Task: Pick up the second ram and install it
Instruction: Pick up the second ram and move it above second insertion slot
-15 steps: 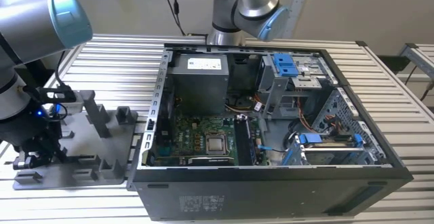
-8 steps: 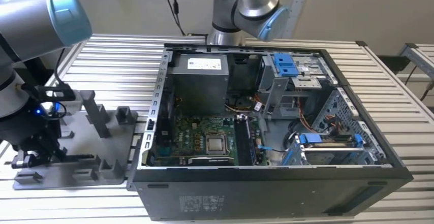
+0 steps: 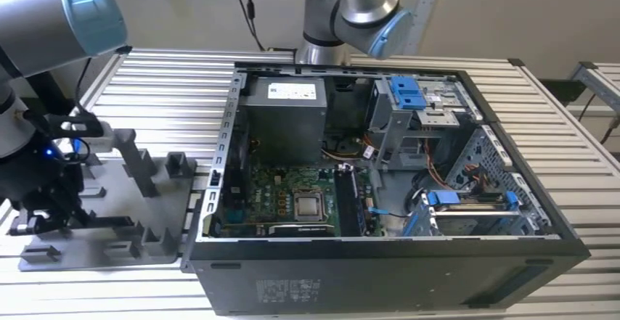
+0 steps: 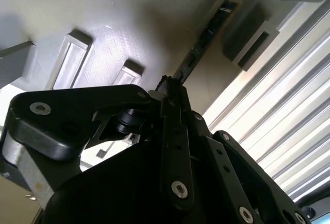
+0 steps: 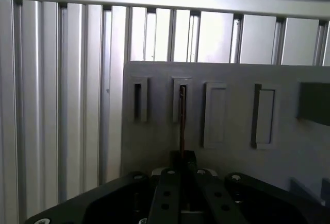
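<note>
The second ram (image 5: 182, 123) is a thin dark stick seen edge-on, and its far end sits in a narrow slot of the grey holder plate (image 5: 232, 105). My gripper (image 5: 183, 157) has its black fingers closed together on the near end of the stick. In the second wrist view the second ram (image 4: 200, 46) runs from the gripper (image 4: 169, 86) to a slot in the grey holder plate (image 4: 129, 18). In the exterior view the gripper (image 3: 43, 215) is low over the grey holder plate (image 3: 107, 251), at the exterior view's left of the open computer case (image 3: 388, 262).
The motherboard (image 3: 290, 197) lies in the case floor with long memory slots (image 3: 353, 200) beside the processor socket. A power supply (image 3: 281, 117) and blue-tabbed drive cages (image 3: 407, 95) stand inside. Upright grey holder blocks (image 3: 136, 160) rise near the gripper. Everything rests on a slatted aluminium table (image 3: 165, 88).
</note>
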Robot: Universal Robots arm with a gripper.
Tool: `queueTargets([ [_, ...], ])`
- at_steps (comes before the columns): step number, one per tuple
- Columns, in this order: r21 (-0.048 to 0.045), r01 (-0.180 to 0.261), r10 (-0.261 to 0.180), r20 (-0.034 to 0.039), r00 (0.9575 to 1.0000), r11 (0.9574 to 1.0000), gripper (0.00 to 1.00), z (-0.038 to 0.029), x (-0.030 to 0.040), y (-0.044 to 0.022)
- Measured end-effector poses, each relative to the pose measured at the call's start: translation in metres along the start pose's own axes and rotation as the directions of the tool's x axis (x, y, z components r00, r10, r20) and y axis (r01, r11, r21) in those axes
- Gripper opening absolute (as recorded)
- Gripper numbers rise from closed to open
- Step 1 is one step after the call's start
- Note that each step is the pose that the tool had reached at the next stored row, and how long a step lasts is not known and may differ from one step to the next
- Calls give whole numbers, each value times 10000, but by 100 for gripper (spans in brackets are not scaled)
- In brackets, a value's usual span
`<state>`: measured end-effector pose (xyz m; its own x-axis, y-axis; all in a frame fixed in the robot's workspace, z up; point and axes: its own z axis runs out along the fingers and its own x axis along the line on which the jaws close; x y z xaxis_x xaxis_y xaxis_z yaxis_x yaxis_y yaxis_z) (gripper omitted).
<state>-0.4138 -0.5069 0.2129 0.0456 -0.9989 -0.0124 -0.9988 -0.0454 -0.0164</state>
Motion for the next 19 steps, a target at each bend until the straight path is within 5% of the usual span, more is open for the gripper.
queueTargets([
  [19, 1, -1, 1, 14, 10000, 10000, 14, -169, -2, -3],
])
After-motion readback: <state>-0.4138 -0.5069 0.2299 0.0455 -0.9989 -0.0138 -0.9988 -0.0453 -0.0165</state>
